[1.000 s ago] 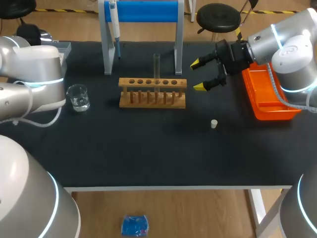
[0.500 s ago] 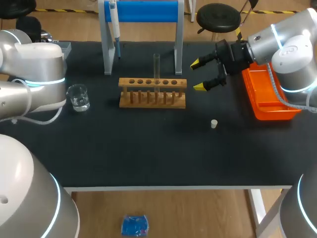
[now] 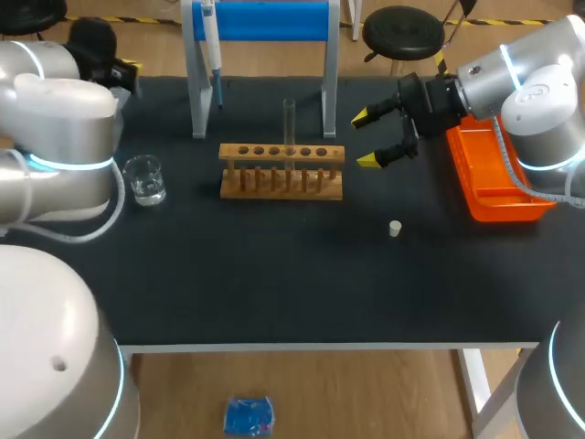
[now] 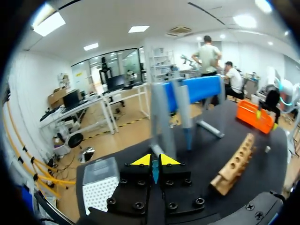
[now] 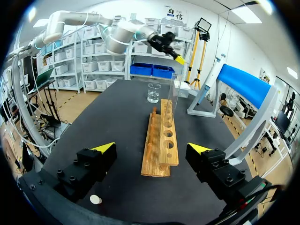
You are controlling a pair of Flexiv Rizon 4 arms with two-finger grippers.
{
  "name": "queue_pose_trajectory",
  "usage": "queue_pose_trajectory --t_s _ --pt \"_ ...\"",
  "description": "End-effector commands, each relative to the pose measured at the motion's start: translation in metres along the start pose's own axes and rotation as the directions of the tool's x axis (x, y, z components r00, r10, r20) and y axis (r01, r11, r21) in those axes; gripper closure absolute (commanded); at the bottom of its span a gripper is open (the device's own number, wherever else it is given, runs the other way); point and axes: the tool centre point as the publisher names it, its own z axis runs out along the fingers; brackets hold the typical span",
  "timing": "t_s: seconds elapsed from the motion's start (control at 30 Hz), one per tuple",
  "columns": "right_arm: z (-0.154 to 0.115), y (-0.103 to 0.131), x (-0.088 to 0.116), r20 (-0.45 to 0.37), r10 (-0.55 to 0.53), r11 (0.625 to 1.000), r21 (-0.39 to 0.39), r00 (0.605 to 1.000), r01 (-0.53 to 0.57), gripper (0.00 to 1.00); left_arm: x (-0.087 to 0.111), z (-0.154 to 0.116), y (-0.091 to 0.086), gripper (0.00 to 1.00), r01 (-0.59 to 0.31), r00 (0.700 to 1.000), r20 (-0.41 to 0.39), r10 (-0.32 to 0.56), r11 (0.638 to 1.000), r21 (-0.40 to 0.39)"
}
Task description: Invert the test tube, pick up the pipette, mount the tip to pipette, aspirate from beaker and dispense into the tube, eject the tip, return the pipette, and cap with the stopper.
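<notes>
My left gripper (image 4: 154, 160) is shut on a small blue pipette tip (image 4: 155, 171); in the head view it (image 3: 128, 66) hangs over the table's far left corner. The pipette (image 3: 212, 46) hangs on the blue-topped stand (image 3: 265, 20). A clear test tube (image 3: 289, 123) stands upright in the wooden rack (image 3: 281, 171). The glass beaker (image 3: 144, 178) sits left of the rack. My right gripper (image 3: 366, 138) stands open just right of the rack, nothing between its fingers. Its own view looks along the rack (image 5: 161, 140) to the tube (image 5: 174, 98) and beaker (image 5: 153, 93). The white stopper (image 3: 395, 228) lies on the table.
An orange tray (image 3: 494, 178) sits at the right edge under my right arm. A white tip box (image 4: 101, 185) lies beside my left gripper in its wrist view. The stand's grey legs (image 3: 197, 87) rise behind the rack.
My left arm has swung, carrying its gripper back and right over the far left corner and covering the tip box in the head view. The right arm has not moved.
</notes>
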Motion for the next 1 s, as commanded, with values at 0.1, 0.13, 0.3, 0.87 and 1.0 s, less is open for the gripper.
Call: queue_pose_trajectory --t_s 0.1,0.13,0.3,0.87,1.0 --pt "-0.001 0.001 0.0 -0.003 0.001 1.0 0.004 1.0 -0.001 0.0 0.071 -0.102 -0.014 1.0 -0.142 0.958 -0.26 0.122 0.988 -0.06" --pt "-0.001 0.001 0.0 -0.003 0.001 1.0 0.004 1.0 -0.001 0.0 0.082 -0.106 -0.015 1.0 -0.148 0.95 -0.284 0.127 0.988 -0.053" --pt "-0.001 0.001 0.0 -0.003 0.001 1.0 0.004 1.0 -0.001 0.0 0.137 -0.124 -0.019 1.0 -0.211 0.906 -0.386 0.173 0.976 -0.06" --pt "-0.001 0.001 0.0 -0.003 0.001 1.0 0.004 1.0 -0.001 0.0 0.244 -0.142 -0.038 1.0 -0.271 0.78 -0.576 0.245 0.962 0.042" --pt "-0.001 0.001 0.0 -0.003 0.001 1.0 0.004 1.0 -0.001 0.0 0.244 -0.142 -0.038 1.0 -0.271 0.78 -0.576 0.245 0.962 0.042"
